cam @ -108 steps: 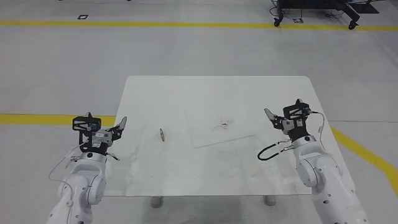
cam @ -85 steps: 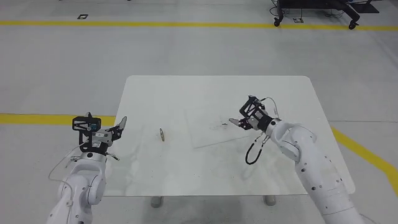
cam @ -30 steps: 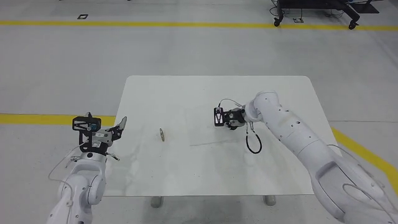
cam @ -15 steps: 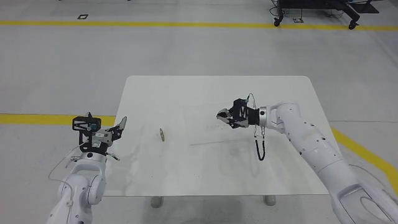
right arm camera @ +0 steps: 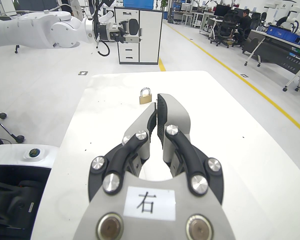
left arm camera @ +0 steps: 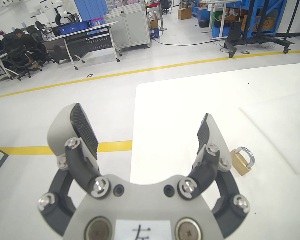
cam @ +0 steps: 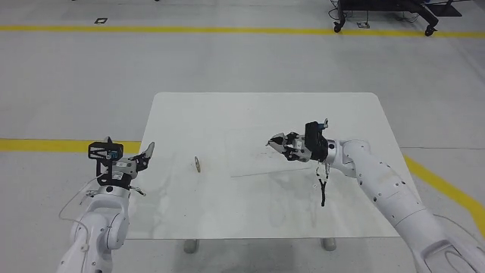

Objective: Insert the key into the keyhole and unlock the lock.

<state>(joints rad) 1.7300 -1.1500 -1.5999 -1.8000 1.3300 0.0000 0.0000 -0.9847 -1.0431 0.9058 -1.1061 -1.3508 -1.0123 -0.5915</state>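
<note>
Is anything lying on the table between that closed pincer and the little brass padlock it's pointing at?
Just a clear sheet does. Only part of that sheet and bare white tabletop lie between the shut right pincer and the small brass padlock with a silver shackle. The two are clearly apart.

The padlock (cam: 196,164) is lying on the left part of the desk (cam: 341,114), near the left hand (left arm camera: 140,123) at the desk's left edge. The right hand (cam: 274,142) is hanging over the sheet (cam: 250,161) at the middle, well apart from the padlock.
</note>
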